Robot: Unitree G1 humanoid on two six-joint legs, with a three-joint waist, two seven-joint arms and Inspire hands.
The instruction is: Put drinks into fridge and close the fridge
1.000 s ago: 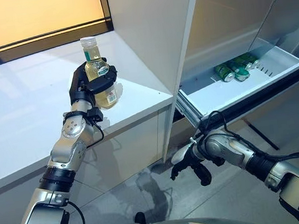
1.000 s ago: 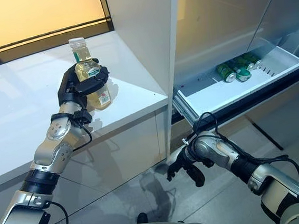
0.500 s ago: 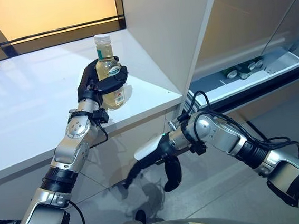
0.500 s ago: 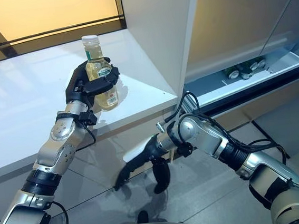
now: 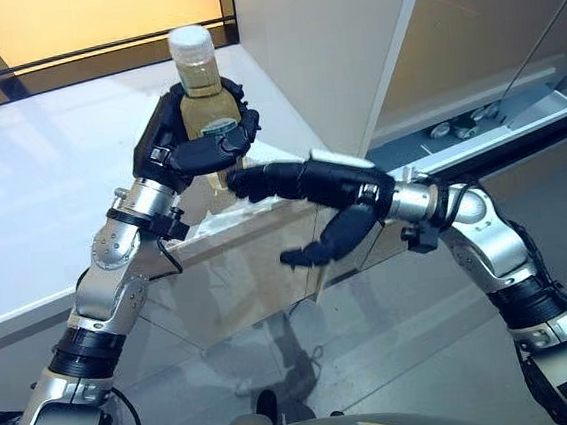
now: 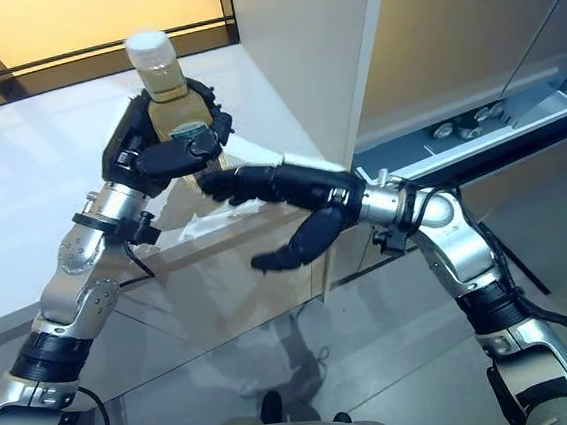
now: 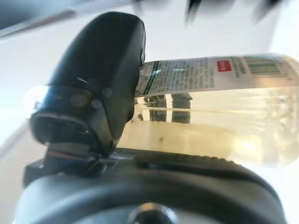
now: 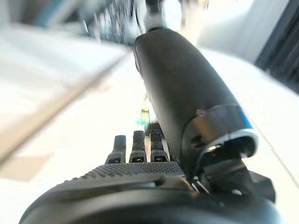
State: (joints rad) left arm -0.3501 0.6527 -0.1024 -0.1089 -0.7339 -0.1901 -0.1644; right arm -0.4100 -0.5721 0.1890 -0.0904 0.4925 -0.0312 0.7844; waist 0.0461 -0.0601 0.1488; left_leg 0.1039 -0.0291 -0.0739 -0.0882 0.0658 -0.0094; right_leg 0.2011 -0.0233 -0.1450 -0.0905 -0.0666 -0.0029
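Note:
A clear bottle (image 5: 199,85) of pale yellow drink with a white cap is held up above the white counter (image 5: 32,207). My left hand (image 5: 189,149) is shut on its middle, and the left wrist view shows the thumb (image 7: 103,79) across the label of the bottle (image 7: 219,116). My right hand (image 5: 329,182) is open, with straight fingers reaching to just below the left hand and touching or nearly touching the bottle's lower part. The fridge's drawer (image 5: 526,121) at right is pulled out, with green cans (image 5: 443,130) lying in it.
A tall white fridge side panel (image 5: 327,37) stands between the counter and the drawer. A dark-framed window with orange light runs along the counter's back (image 5: 68,57). Grey tiled floor (image 5: 379,364) lies below.
My right hand has swung up from near the floor to the bottle, fingers straightened. My left hand has lifted the bottle off the counter and toward me. The camera has also shifted.

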